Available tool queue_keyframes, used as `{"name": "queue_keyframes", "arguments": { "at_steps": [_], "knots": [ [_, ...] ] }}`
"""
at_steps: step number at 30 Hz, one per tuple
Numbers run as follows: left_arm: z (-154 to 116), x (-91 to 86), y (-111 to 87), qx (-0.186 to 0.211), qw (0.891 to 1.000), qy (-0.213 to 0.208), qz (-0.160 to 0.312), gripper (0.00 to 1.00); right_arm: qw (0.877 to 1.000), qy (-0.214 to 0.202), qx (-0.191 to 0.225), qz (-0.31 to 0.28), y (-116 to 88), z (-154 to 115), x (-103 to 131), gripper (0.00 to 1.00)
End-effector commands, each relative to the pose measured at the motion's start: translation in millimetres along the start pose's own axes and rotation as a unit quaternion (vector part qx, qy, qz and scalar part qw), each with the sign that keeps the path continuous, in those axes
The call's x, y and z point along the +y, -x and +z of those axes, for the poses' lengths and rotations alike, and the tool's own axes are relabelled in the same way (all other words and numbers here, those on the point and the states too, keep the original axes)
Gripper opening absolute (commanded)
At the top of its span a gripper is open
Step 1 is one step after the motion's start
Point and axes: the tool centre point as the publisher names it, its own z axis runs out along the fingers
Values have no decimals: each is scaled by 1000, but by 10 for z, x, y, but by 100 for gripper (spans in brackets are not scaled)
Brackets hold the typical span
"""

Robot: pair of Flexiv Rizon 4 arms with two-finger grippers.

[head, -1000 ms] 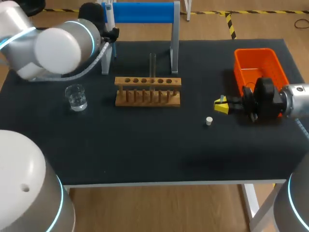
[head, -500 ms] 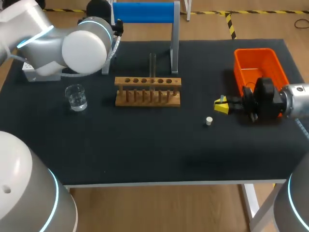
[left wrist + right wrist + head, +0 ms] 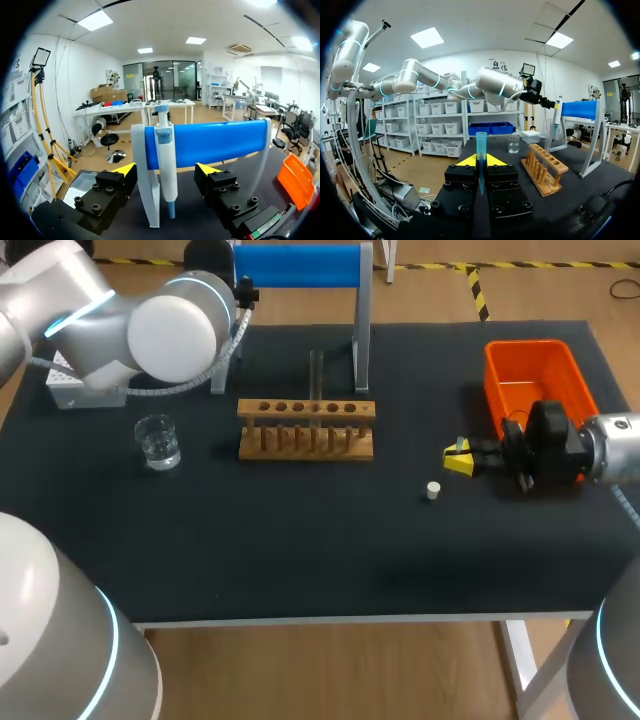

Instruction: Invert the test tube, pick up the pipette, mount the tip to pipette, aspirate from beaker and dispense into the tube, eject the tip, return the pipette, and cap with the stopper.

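The left arm (image 3: 165, 332) and right arm (image 3: 615, 448) are smooth silver-grey cylinders with glowing cyan rings at the joints. A ribbed pale hose (image 3: 205, 370) runs behind the left tool (image 3: 167, 170). Both it and the right tool (image 3: 481, 160) are black blocks dotted with round screws, tipped in yellow wedges.

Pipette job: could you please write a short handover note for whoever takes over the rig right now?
Left gripper: open, straddling the pipette that hangs on the blue stand, not touching it.
Right gripper: shut on a pipette tip, held upright.
Test tube stands in the rack; beaker toward the left arm's side; stopper loose on the table near the right gripper.
Done: tube in rack, tip picked up.
Left: take pipette, mount tip, aspirate, dispense, eject, return pipette, cap.
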Motion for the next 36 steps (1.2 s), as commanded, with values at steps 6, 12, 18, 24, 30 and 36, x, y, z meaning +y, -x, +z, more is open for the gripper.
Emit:
{"name": "queue_keyframes", "arguments": {
  "at_steps": [6,12,18,24,30,36],
  "knots": [
    [191,-74,7,15,1000,-5,2,65,1000,-1,0,0,-9,-7,6,0],
    [234,-109,-5,20,1000,-9,2,49,1000,-1,0,0,-9,-7,6,0],
    [291,-113,-24,21,1000,-8,3,49,1000,-1,0,0,-9,-7,6,0],
    [354,-123,-37,20,1000,-7,3,49,1000,-1,0,0,-9,-7,6,0],
    [391,-122,-38,17,1000,-7,1,49,1000,-1,0,0,-9,-7,6,0],
    [415,-118,-34,15,1000,-6,-2,49,1000,-1,0,0,-9,-7,6,0]
  ]
}}
